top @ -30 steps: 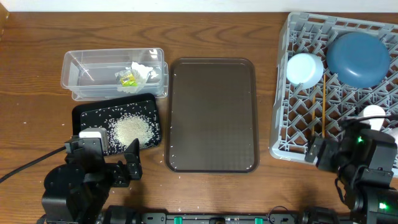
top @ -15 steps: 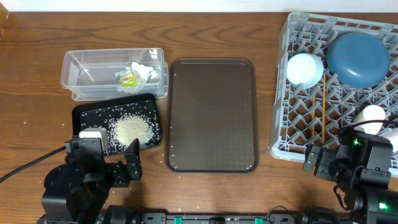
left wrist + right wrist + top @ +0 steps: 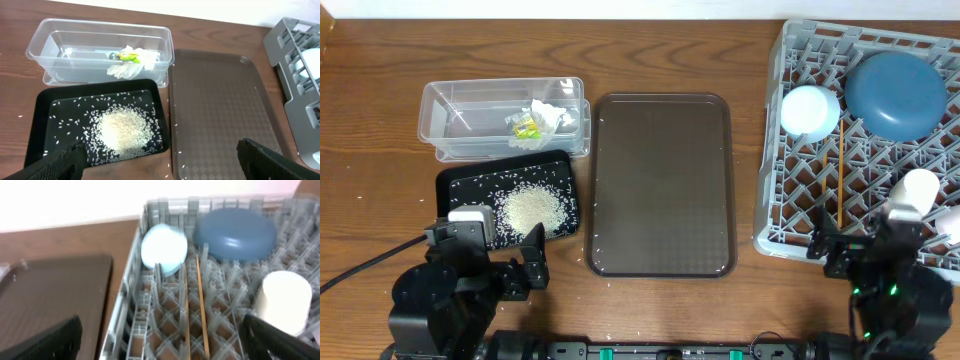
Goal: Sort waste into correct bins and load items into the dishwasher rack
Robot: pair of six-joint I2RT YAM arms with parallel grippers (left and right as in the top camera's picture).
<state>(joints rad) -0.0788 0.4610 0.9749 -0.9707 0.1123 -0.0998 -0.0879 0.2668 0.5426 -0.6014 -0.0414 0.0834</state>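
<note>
**Sorting looks done, both tools empty and held well above the table**

Quick read from my seat. The napkin (image 3: 552,115) and wrapper (image 3: 525,126) sit together at the right end of the clear tub (image 3: 432,118). I take that as the dry-waste bin. The rice (image 3: 532,208) is heaped in the black tray (image 3: 455,178) just in front of it, with loose grains spread over the tray floor. A few stray grains (image 3: 174,131) lie on the counter (image 3: 380,60) between the black tray and the brown tray (image 3: 660,180), which holds nothing I can see.

The rack (image 3: 775,190) carries the dishes. The blue bowl (image 3: 897,95) is dome-up at the far right and the white bowl (image 3: 810,110) is just left of it. The chopsticks (image 3: 840,175) lie along the grid in front of the white bowl. One cup (image 3: 917,190) is at the near right, and a second white shape beside it is cut off by the frame edge, probably the other cup. Upturned bowls suit draining, I'd guess.

The left tool (image 3: 165,160) is spread wide and grips nothing. It hangs at the near edge of the black tray, with the rice heap just ahead, between its fingers. The right tool (image 3: 165,340) is also spread wide and empty, at the rack's near side. The chopsticks run straight ahead of it and the cup is just off its right finger, not touching.

My judgement is that the task is close to finished, with only the stray grains left.
</note>
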